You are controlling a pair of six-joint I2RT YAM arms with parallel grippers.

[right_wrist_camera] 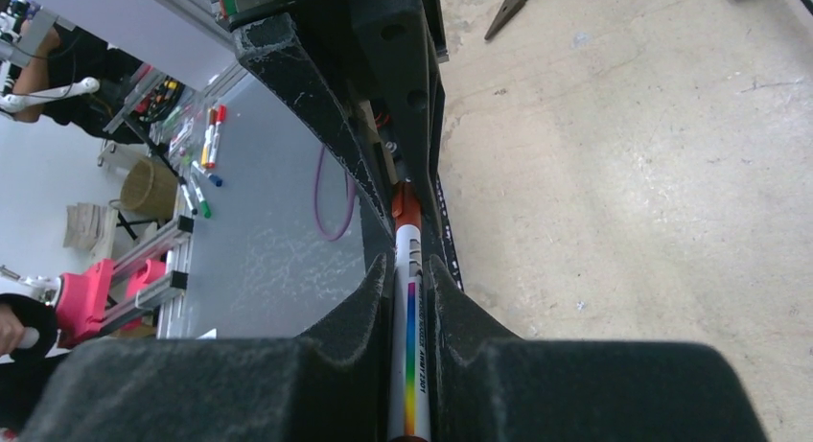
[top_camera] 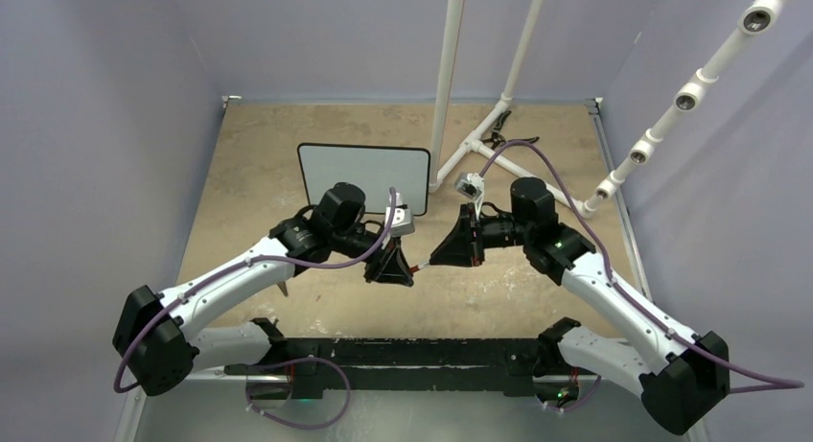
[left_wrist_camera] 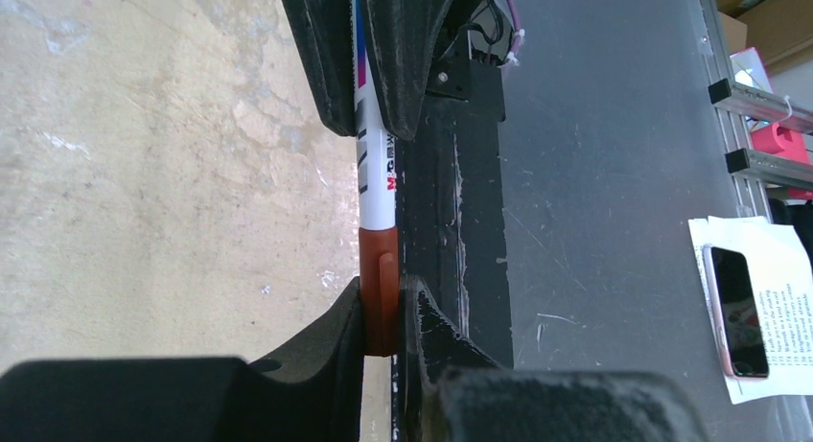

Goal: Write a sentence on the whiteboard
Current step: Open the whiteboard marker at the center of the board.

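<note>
The whiteboard stands on the table behind the arms; its white face shows no writing, so the sentence is not in view. A white marker with a red cap spans the gap between my two grippers above the table's middle. My left gripper is shut on the red cap. My right gripper is shut on the marker's white barrel, which carries a rainbow stripe. The cap is still on the barrel.
White pipe stands rise at the back right of the table. A black rail runs along the near edge between the arm bases. Pliers lie on the tan table top. A phone on paper lies off the table.
</note>
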